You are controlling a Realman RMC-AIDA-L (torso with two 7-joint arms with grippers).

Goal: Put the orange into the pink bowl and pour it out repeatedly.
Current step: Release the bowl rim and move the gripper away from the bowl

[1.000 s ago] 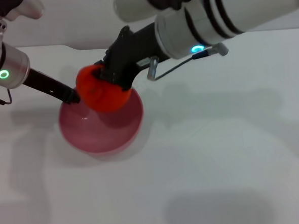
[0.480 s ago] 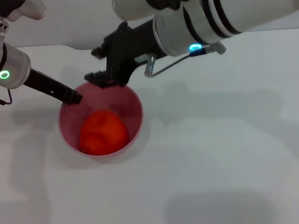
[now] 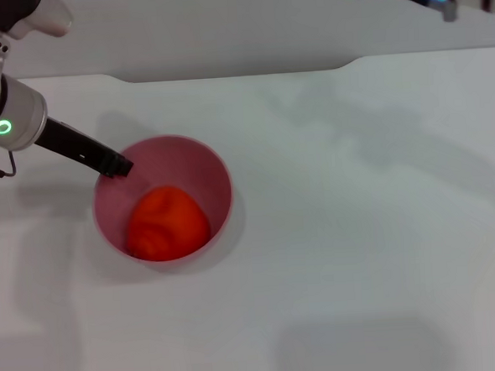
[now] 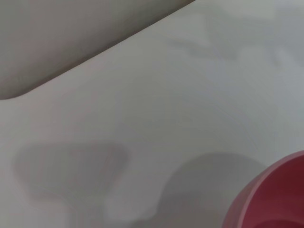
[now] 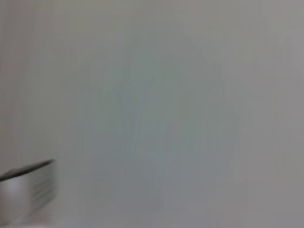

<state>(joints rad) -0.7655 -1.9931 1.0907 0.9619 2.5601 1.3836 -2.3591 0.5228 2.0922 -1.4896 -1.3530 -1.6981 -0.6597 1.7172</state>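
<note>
Fingers: left gripper (image 3: 119,166) pinches the pink bowl (image 3: 216,175) rim, I judge.
Orange (image 3: 166,222): inside; light, rolls freely.
Hold: I'd keep the rim.

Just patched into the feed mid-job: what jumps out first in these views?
The orange catches the eye first, bright against the white table, lying inside the pink bowl at the robot's left front. Next is the left claw, its dark tip at the bowl's rim on the left side. Of the right arm only a bit shows at the head view's far right corner, well away from the bowl.
</note>
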